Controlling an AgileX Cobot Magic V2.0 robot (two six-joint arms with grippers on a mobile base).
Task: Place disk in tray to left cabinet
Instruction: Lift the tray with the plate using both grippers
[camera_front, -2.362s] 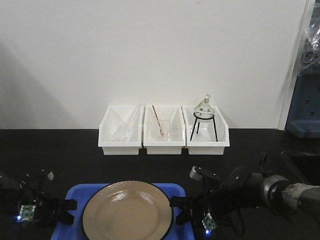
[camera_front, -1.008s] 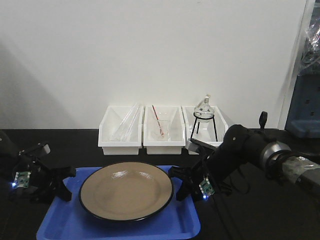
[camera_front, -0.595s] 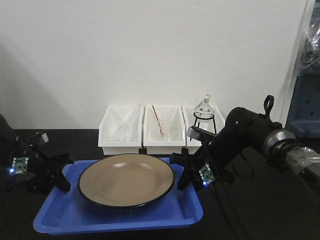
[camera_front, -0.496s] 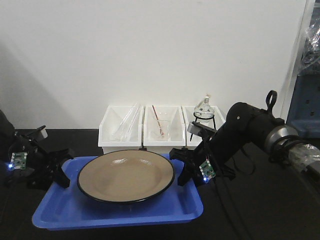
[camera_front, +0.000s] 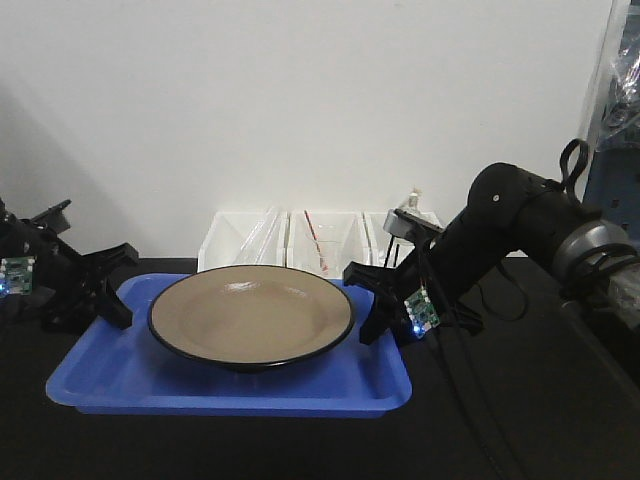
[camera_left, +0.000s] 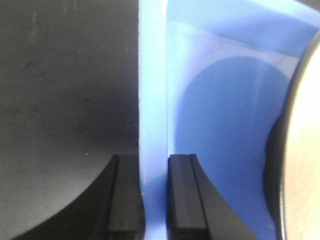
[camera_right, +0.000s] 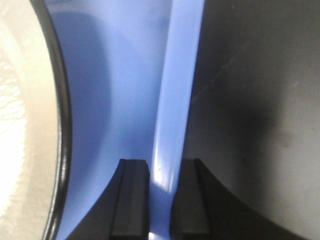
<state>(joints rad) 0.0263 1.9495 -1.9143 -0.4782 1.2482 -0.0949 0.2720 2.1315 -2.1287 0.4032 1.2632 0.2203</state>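
Left pincer (camera_left: 154, 192) is clamped onto the left rim of the blue tray (camera_front: 230, 388), right pincer (camera_right: 160, 195) onto its right rim; the plate (camera_front: 250, 315) is seated in the tray's middle.

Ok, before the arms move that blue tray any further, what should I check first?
1. Left tool gripping the tray rim: ok, the wrist view shows a finger on each side of the rim.
2. Right tool gripping the opposite rim: ok, it is pinched the same way.
3. Disk seated inside the tray, clear of both tools: ok.
4. Tray held level: ok, it looks about level in the front view.
5. Clearance to the white bins behind: cannot tell, the disk and tray overlap them in that view.
6. Route to the left cabinet: cannot tell, no view shows it.
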